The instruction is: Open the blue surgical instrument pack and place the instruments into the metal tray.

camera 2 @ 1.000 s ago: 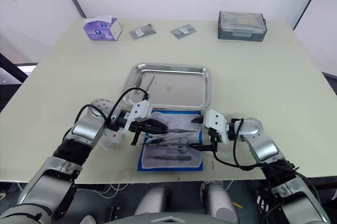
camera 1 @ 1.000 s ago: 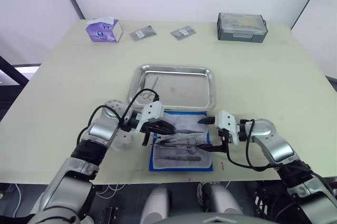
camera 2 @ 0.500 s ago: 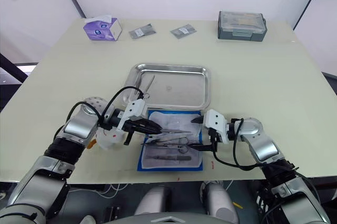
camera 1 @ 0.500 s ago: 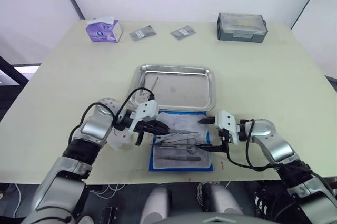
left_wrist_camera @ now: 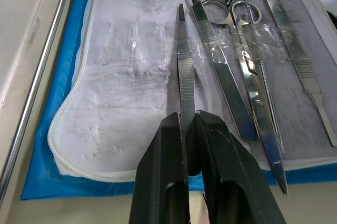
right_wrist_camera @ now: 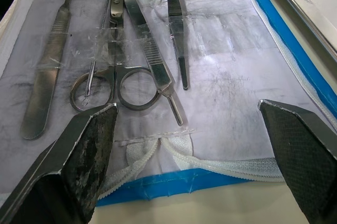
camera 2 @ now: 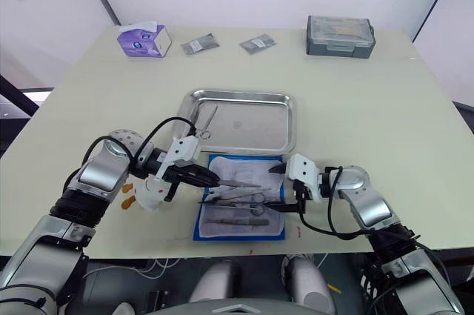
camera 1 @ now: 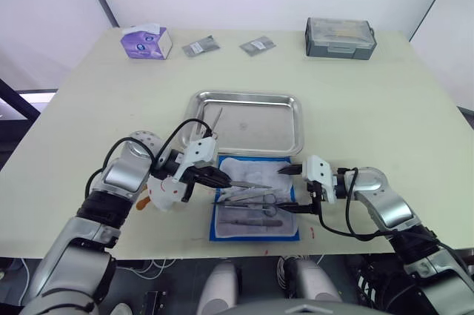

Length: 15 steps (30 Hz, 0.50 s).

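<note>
Since 1 second ago the left gripper point(left_wrist_camera: 187, 145), clamped on tweezers point(left_wrist_camera: 184, 66), drew back leftward; that end-only pinch could slip short of the metal tray point(camera 1: 248, 100), while the right gripper point(right_wrist_camera: 187, 129) gapes wide.

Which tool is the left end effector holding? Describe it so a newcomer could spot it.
Start at the metal tray mid-table; the opened blue pack lies just in front of it. The tweezers sit over the pack's left-middle part, clamped in the left end effector. Unlike the scissors beside them, they have no ring handles and a ribbed grip.
</note>
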Available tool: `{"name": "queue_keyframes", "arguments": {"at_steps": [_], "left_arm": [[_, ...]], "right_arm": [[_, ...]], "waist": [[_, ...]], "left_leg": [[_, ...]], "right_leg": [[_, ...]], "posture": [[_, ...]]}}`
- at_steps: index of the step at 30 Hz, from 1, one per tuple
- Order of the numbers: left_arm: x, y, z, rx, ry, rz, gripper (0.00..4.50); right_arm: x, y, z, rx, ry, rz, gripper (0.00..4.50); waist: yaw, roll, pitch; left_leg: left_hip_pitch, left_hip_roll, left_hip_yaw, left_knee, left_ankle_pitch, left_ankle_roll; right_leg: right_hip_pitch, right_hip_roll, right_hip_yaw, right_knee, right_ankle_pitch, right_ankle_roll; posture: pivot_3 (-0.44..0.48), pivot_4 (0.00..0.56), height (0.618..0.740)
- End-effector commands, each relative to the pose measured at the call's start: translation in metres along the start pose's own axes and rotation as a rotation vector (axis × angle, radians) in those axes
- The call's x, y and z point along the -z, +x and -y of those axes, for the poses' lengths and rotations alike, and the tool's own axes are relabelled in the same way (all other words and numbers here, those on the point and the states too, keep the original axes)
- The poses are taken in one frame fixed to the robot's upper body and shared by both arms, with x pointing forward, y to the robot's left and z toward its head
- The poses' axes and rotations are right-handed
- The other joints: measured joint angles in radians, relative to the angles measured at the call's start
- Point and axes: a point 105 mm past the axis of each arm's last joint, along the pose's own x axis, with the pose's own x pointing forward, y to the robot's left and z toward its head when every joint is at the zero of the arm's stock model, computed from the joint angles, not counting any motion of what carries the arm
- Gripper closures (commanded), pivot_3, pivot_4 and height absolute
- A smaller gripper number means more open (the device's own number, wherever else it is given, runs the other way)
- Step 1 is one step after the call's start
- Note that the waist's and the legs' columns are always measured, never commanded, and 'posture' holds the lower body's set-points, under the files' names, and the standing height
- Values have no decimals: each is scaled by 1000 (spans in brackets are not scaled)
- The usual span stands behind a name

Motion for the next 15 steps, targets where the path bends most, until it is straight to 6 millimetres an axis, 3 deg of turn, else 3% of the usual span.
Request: {"name": "queue_keyframes", "arguments": {"at_steps": [1, 15], "left_arm": [[-16, -11, 0, 9, 49, 1, 4445], [-24, -28, 0, -11, 24, -21, 4445]], "right_arm": [[73, 2, -33, -63, 237, -232, 0], [72, 3, -32, -66, 236, -232, 0]], "waist": [[0, 0, 0], [-1, 1, 1]], "left_leg": [[0, 0, 0, 0, 0, 0], [0, 0, 0, 0, 0, 0]], "right_leg": [[0, 0, 0, 0, 0, 0], [0, 0, 0, 0, -1, 1]], "posture": [[0, 150, 734], [0, 150, 734]]}}
